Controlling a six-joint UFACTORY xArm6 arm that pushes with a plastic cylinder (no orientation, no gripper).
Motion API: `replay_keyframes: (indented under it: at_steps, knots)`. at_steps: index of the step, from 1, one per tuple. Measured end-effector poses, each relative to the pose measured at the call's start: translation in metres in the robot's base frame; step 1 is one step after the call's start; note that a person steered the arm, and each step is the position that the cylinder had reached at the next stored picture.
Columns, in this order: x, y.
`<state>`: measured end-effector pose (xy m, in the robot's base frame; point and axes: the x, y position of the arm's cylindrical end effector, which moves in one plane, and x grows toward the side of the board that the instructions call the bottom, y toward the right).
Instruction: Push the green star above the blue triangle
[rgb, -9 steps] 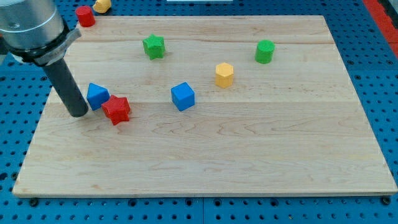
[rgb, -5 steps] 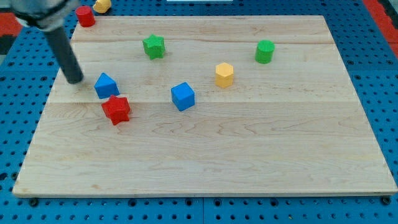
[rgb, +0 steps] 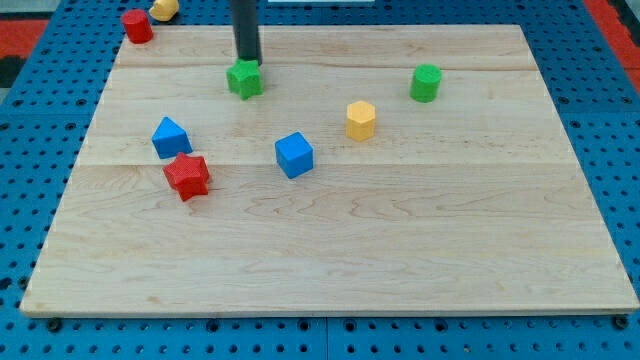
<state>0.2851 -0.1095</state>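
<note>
Your tip (rgb: 247, 62) sits at the green star's (rgb: 245, 78) 12 o'clock; there's no gripper to close. The star is not yet above the blue triangle (rgb: 171, 137), which lies at its 8 o'clock.

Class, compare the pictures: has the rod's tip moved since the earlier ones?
Yes. My tip went toward the view's top and right, from beside the blue triangle to the green star's top edge.

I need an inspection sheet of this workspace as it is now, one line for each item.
Surface: wooden board, on blue pegboard.
Job's things: green star near the view's top; blue triangle lower, toward the view's left.
Clutter: red star, blue cube, yellow hexagon block, green cylinder; red cylinder and yellow block at the top-left corner.
Grippers: none; my tip at the green star's top edge.
Cables: nothing seen.
Surroundings: red patches at the top-left and top-right, a pale panel at the top edge.
</note>
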Motion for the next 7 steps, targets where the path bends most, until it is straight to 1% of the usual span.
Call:
replay_keyframes:
  at_steps: [1, 2, 3, 5, 6, 7]
  knots:
    - [0.032, -0.035]
    - [0.026, -0.017]
    - [0.023, 0.061]
    - [0.083, 0.055]
    - [0.056, 0.001]
    - [0.047, -0.065]
